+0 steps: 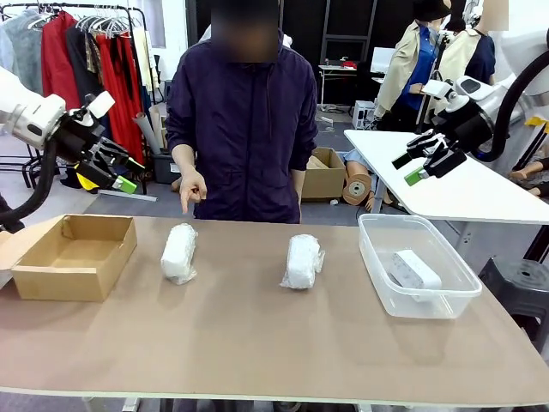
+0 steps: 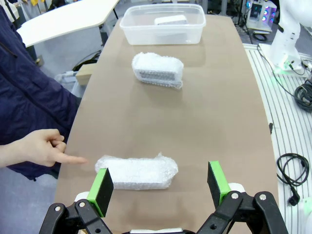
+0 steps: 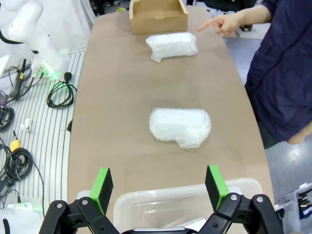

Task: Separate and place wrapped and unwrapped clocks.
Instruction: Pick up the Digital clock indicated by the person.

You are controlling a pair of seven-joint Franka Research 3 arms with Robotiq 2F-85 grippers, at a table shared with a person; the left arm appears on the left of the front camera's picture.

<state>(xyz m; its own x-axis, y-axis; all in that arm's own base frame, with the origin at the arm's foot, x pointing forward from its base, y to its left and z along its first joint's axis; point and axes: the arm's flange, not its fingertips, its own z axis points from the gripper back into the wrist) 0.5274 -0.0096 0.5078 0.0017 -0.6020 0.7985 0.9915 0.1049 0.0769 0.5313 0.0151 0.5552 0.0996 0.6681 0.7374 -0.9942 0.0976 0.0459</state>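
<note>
Wrapped clock [image 2: 136,171] toward the left end of the table [image 2: 219,112] lies just ahead of the left gripper [image 2: 160,183], its long axis running pad to pad. Both sets of jaws gape wide and empty, and the right gripper [image 1: 412,169] hangs well apart, up over the right edge.

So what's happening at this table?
Nothing is being held. The left gripper and right gripper hover open above the table. A person's hand points at the left wrapped clock; the right wrapped clock lies mid-table. The bare clock sits in the tub; the box is empty.
</note>
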